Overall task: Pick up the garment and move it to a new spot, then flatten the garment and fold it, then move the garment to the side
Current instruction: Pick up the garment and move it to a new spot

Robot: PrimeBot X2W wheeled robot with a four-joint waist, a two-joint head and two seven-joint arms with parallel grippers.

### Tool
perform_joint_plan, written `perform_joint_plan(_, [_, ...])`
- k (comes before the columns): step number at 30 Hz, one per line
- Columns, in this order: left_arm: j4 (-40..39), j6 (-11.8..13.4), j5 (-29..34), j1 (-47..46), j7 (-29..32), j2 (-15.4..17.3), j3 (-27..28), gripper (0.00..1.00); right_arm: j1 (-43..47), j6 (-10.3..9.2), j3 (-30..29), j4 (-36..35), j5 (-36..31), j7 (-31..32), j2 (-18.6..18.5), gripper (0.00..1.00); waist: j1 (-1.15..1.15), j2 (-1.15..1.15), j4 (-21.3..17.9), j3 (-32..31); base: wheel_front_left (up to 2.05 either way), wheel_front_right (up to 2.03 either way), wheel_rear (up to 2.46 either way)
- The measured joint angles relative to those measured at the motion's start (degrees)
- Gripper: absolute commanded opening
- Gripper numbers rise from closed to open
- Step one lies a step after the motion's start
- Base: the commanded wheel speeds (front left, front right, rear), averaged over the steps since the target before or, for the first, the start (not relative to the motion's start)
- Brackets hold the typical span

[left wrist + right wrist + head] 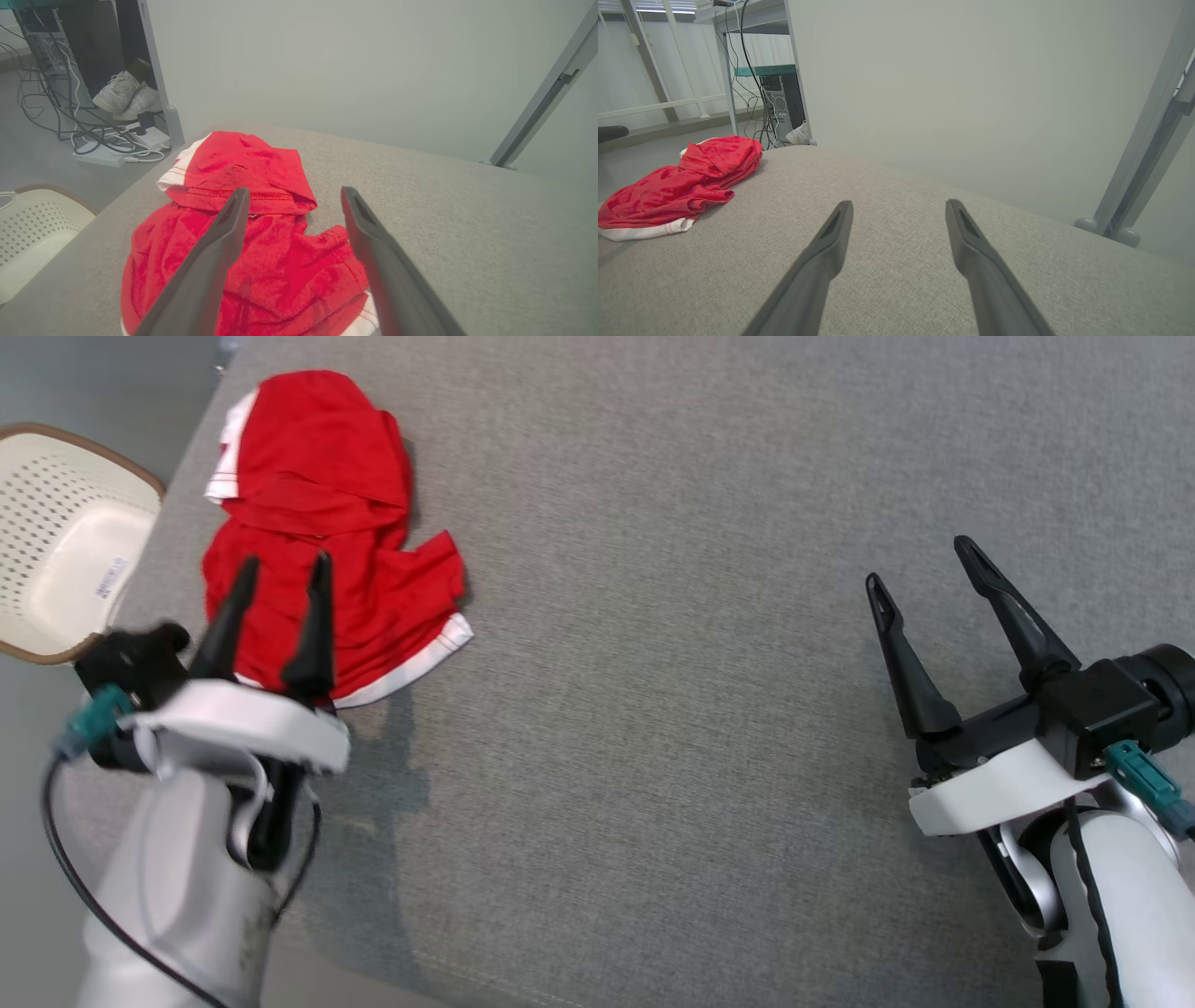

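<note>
I reckon nothing is done yet: the garment (327, 551) lies crumpled at the far left corner of the counter (700, 663), with moving, flattening, folding and setting aside all left. Its long axis runs away from me along the left edge, white hem nearest. My left gripper (287, 560) hovers over its near end, jaws apart; the right gripper (918, 562), also spread and empty, is well apart.

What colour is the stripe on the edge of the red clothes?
White, on the garment's hem; clearest in the head view.
</note>
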Motion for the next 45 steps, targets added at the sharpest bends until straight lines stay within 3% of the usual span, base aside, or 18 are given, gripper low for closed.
perform_joint_plan(13, [20.50, 0.57, -2.15, -18.26, 11.50, 6.72, 0.66, 1.00, -0.96, 0.00, 0.67, -2.79, -0.59, 0.59, -0.09, 1.00, 0.00, 0.00, -4.41, 5.59, 0.00, 0.00, 0.00])
perform_joint_plan(26, [31.94, 0.15, -4.53, -25.14, 20.38, 8.57, -2.12, 1.00, -1.75, 0.00, 1.80, -2.96, -1.38, 0.51, 0.16, 1.00, 0.00, 0.00, -6.41, 7.80, 0.00, 0.00, 0.00])
perform_joint_plan(27, [32.72, 0.14, -4.81, -25.40, 21.34, 8.62, -2.38, 0.61, -1.87, 0.00, 1.90, -2.86, -1.42, 0.47, 0.20, 1.00, 0.00, 0.00, -6.57, 7.80, 0.00, 0.00, 0.00])
perform_joint_plan(28, [33.05, 0.11, -5.32, -25.51, 22.08, 8.64, -2.79, 0.14, -1.98, 0.00, 1.94, -2.72, -1.42, 0.38, 0.26, 1.00, 0.00, 0.00, -6.73, 7.74, 0.00, 0.00, 0.00])
perform_joint_plan(29, [32.98, 0.09, -6.10, -25.53, 22.94, 8.56, -3.42, 0.00, -2.03, 0.00, 1.97, -2.59, -1.42, 0.13, 0.35, 1.00, 0.00, 0.00, -6.90, 7.63, 0.00, 0.00, 0.00])
perform_joint_plan(32, [31.90, 0.09, -8.33, -25.32, 24.03, 8.80, -5.21, 0.00, -2.05, 0.00, 1.92, -2.14, -1.42, -0.11, 0.49, 1.00, 0.00, 0.00, -7.26, 7.15, 0.00, 0.00, 0.00])
perform_joint_plan(36, [30.64, 0.03, -10.24, -24.02, 20.95, 9.83, -6.32, 0.00, -2.04, 0.00, 1.81, -1.04, -1.25, -0.83, 0.73, 1.00, 0.00, 0.00, -7.51, 6.04, 0.00, 0.00, 0.00])
perform_joint_plan(45, [20.69, 0.00, -13.54, -22.02, 4.16, 11.79, -9.23, 0.00, -1.82, 0.00, 1.77, 2.58, -0.33, -3.67, 2.36, 1.00, 0.00, 0.00, -8.21, 0.37, 0.00, 0.00, 0.00])
